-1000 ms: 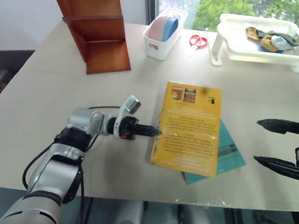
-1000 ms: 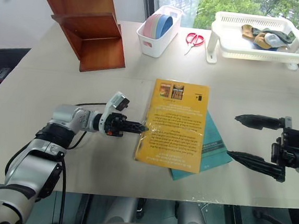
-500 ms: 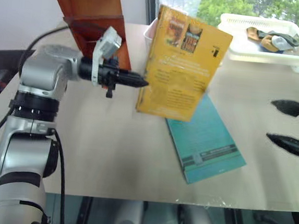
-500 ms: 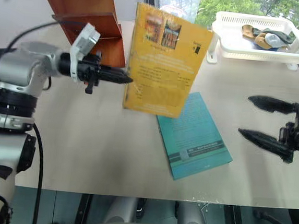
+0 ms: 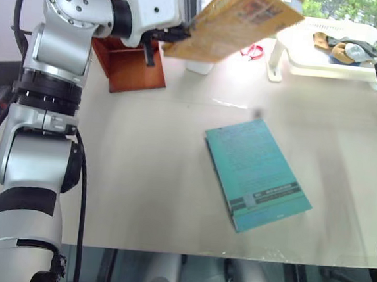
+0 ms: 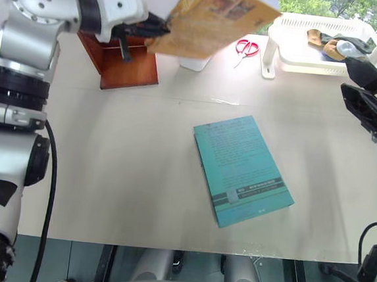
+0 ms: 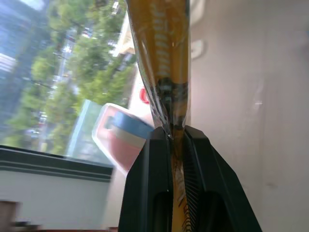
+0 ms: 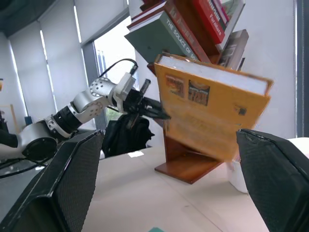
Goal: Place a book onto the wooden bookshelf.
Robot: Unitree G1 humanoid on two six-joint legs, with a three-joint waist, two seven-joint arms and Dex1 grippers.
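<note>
Book [image 5: 242, 20], yellow-orange and thick, hangs in our left pincer [image 7: 171, 135], clamped by one edge, high above the counter [image 5: 139, 176] just beside the wooden bookshelf [image 5: 132, 67]. Our right pincer [image 8: 169, 193] stands with its fingers wide apart, holding nothing. We judge the grip thin: held by one edge, the heavy book could sag or slip out. Swinging towards the shelf, its far corner might strike the white bin [image 5: 198, 66] or a slanted side. The shelf's upper tiers seem already full of books, though we cannot see which slot is free. Open room lies over the bare counter, around the teal book [image 5: 258, 173].
</note>
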